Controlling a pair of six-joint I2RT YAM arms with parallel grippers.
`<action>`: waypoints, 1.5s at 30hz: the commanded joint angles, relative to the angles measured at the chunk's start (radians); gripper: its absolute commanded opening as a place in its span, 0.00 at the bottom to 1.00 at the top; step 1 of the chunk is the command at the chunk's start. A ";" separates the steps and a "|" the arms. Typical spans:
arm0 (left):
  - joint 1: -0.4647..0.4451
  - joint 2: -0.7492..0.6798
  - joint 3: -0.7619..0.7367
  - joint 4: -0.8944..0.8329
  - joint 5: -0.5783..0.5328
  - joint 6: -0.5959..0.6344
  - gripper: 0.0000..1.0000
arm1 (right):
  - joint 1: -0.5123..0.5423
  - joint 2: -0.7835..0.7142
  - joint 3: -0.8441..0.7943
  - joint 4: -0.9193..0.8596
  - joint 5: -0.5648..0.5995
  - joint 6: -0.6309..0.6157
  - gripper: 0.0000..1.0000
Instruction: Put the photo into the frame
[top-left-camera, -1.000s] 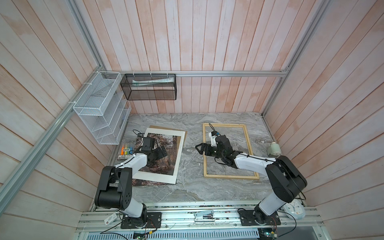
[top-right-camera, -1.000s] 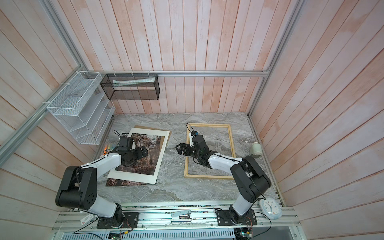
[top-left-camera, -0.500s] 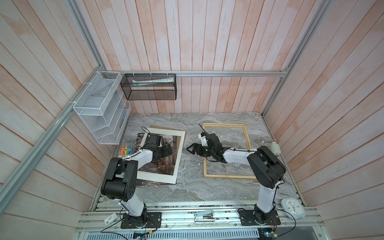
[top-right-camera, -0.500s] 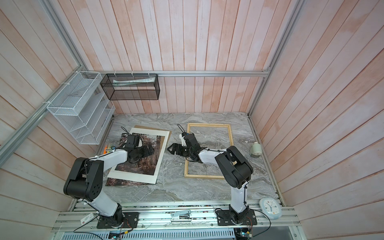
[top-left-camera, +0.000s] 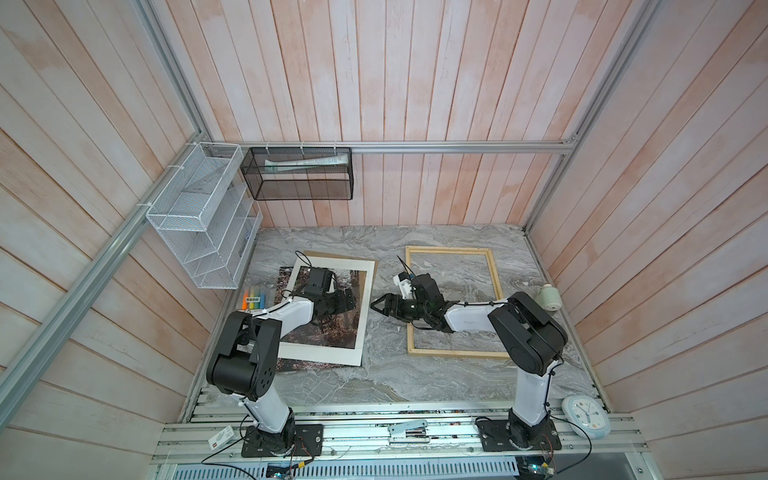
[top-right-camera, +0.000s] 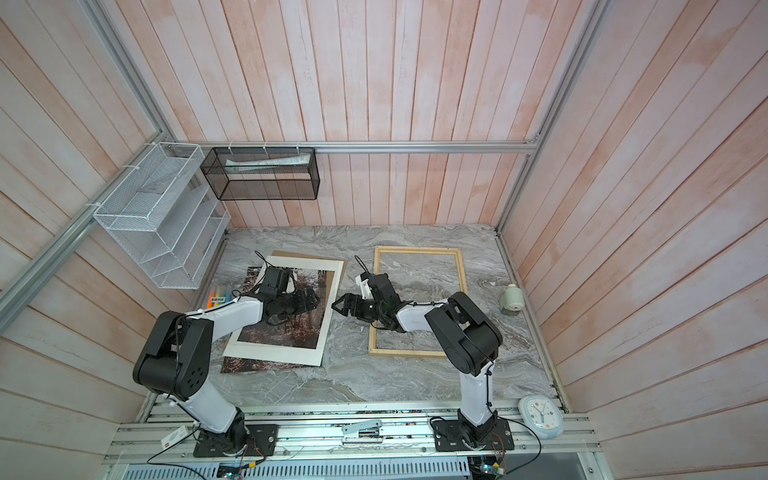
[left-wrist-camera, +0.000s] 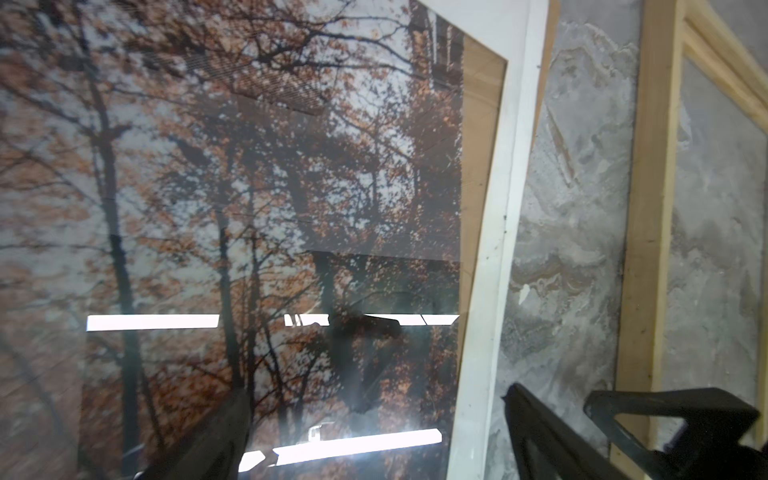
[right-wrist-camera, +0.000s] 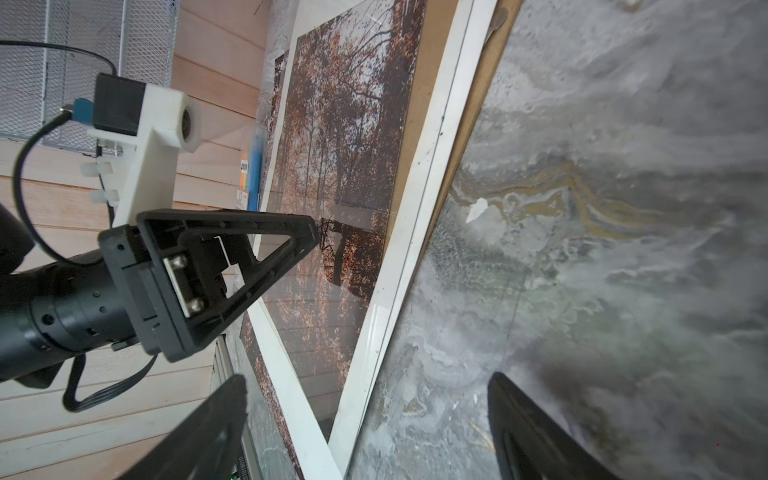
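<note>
The photo (top-left-camera: 337, 336) (top-right-camera: 291, 332), an autumn forest print, lies at the left on the marble, askew under a white mat (top-left-camera: 320, 355) and over a brown backing board (left-wrist-camera: 478, 145). The pale wood frame (top-left-camera: 451, 250) (top-right-camera: 417, 249) lies flat to its right with only marble inside it. My left gripper (top-left-camera: 351, 300) (left-wrist-camera: 374, 405) hovers low over the photo (left-wrist-camera: 208, 187) near the mat's right strip (left-wrist-camera: 498, 249), open and holding nothing. My right gripper (top-left-camera: 376, 307) (right-wrist-camera: 368, 384) is open just off the mat's right edge (right-wrist-camera: 432, 166), one finger over the mat, the other over marble.
A pack of coloured highlighters (top-left-camera: 254, 299) lies by the left wall. A small pale green object (top-left-camera: 547, 296) stands right of the frame. A round clock (top-left-camera: 586, 416) and a stapler (top-left-camera: 409, 428) rest on the front rail. Wire racks (top-left-camera: 199, 216) hang on the walls.
My right gripper has moved left, off the frame's left rail to the mat's right edge. My left gripper has slid right across the photo towards it.
</note>
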 joint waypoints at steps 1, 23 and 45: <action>0.006 -0.066 0.045 -0.168 -0.153 0.021 1.00 | 0.016 0.022 -0.014 0.055 -0.050 0.027 0.89; 0.315 -0.072 -0.025 -0.119 -0.168 0.040 1.00 | 0.134 0.067 -0.052 0.206 -0.078 0.143 0.80; 0.316 -0.043 -0.069 -0.076 -0.143 0.042 1.00 | 0.037 0.170 0.192 -0.026 -0.044 -0.013 0.80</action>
